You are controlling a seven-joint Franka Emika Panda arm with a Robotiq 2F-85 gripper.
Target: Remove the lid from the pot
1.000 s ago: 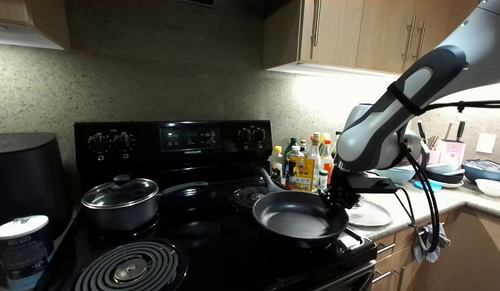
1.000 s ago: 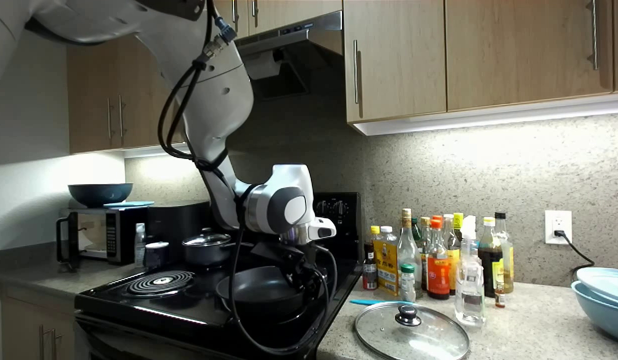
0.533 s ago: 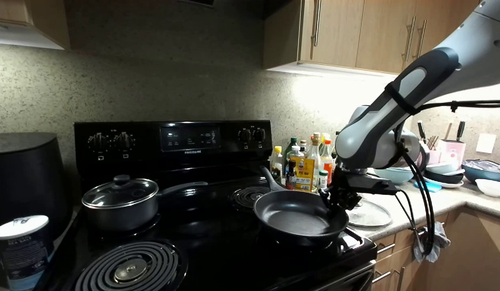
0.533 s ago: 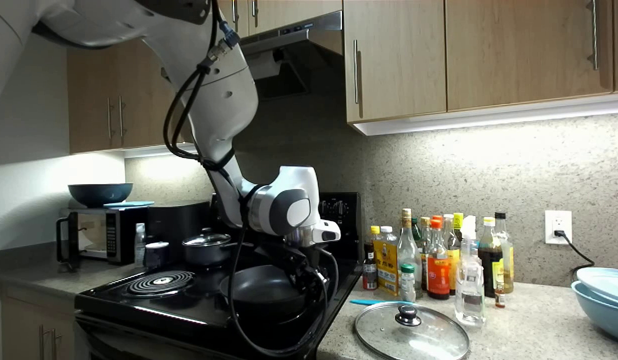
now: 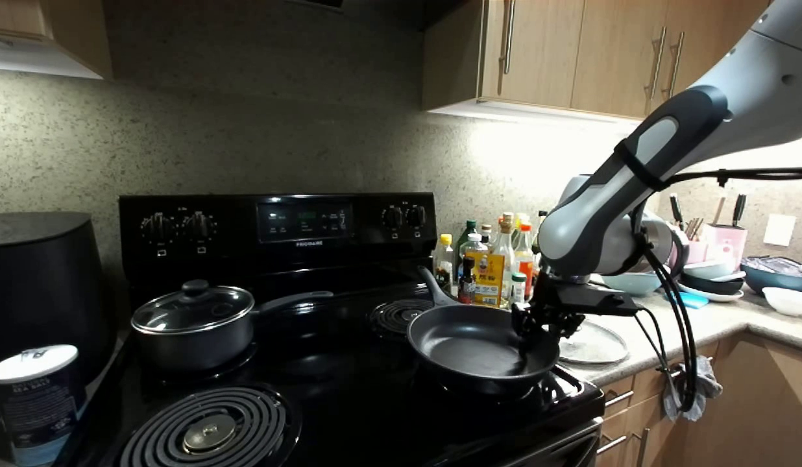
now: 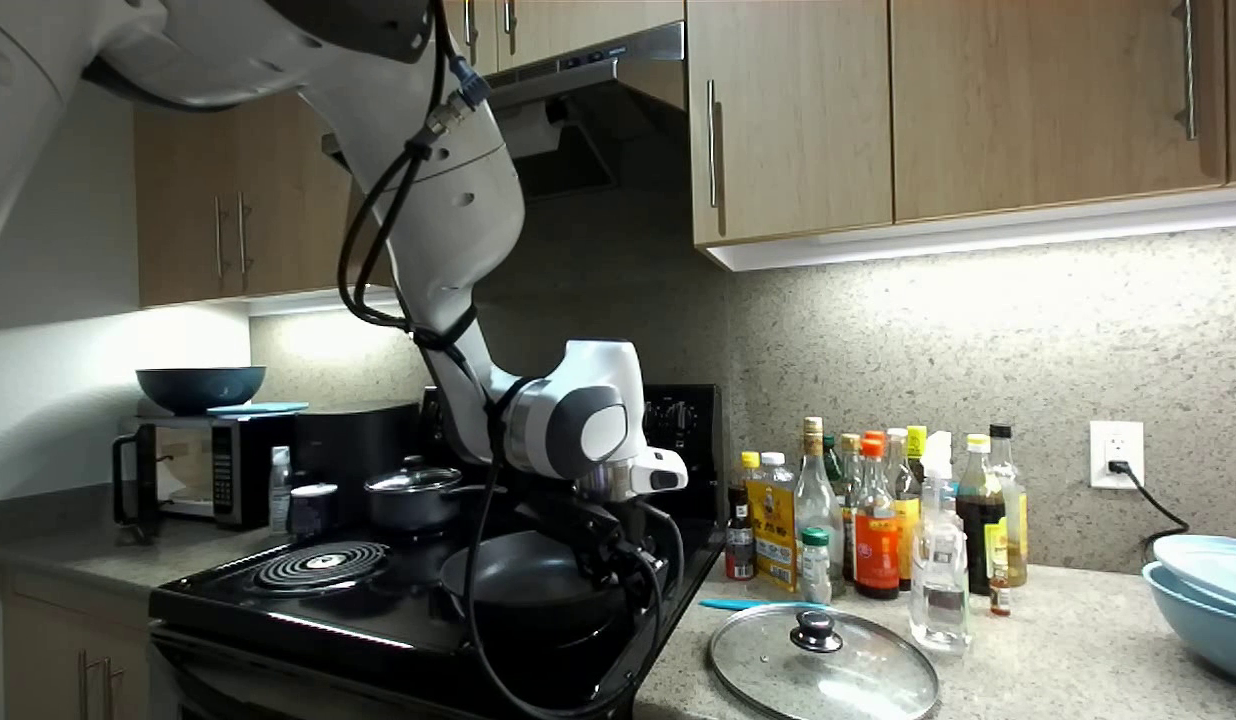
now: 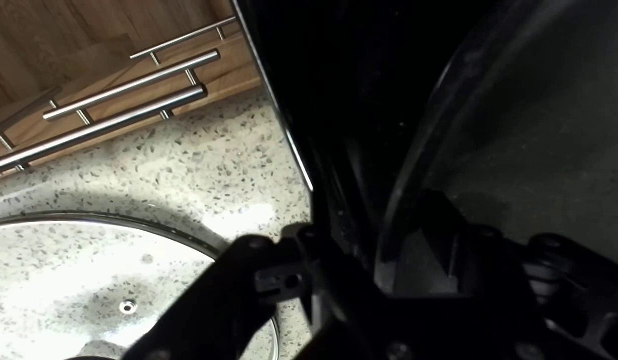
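The pot, a wide black pan (image 5: 475, 347), stands on the stove with no lid on it; its handle points to the back. It also shows in an exterior view (image 6: 523, 575) and the wrist view (image 7: 549, 125). The clear glass lid (image 6: 823, 665) lies knob up on the counter beside the stove; it also shows in the wrist view (image 7: 64, 270). My gripper (image 7: 374, 220) is at the pan's counter-side rim. Its jaws stand apart on either side of the rim, one inside the pan, one outside. Whether the inner finger touches the pan is too dark to tell.
A smaller saucepan (image 5: 193, 331) with its own glass lid stands at the stove's back left. Several bottles (image 6: 878, 530) stand on the counter near the wall, with a clear spray bottle (image 6: 940, 570) just behind the lid. A salt container (image 5: 34, 402) stands at the far left.
The pan shifted slightly toward the counter together with my gripper, then stopped. Since then the fingers have spread apart at the rim, and the arm has moved slightly.
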